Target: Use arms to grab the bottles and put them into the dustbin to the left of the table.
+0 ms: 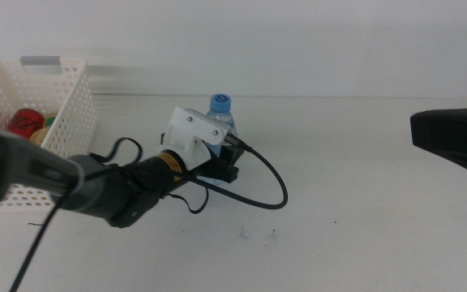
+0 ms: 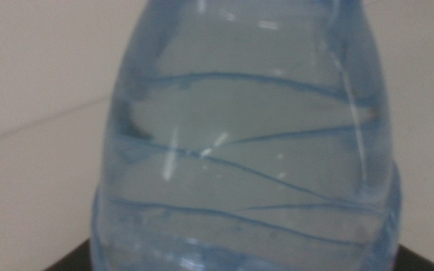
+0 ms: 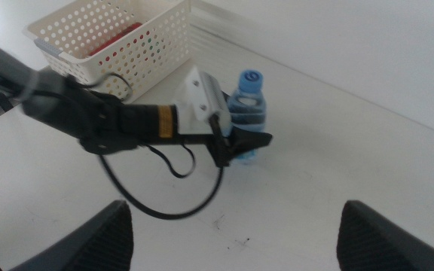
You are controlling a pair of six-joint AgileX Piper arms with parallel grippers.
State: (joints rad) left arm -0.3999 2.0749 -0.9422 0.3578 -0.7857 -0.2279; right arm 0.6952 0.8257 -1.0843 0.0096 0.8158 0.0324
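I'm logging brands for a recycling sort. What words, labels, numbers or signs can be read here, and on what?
None can be read.
Water bottle, between the jaws of the left gripper: a pale mark on its blue cap, too small to read; no label shows on its clear ribbed body.
Red can in the dustbin: pale marking, too blurred to read.
The right gripper waits off to the right.

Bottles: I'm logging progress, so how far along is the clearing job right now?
Done: the red soda can and a yellowish bottle already lie in the white perforated plastic dustbin. In hand: the left hand is around the small clear blue-capped water bottle, which stands upright on the white table. Left: carrying it to the dustbin. The right hand waits open, apart.
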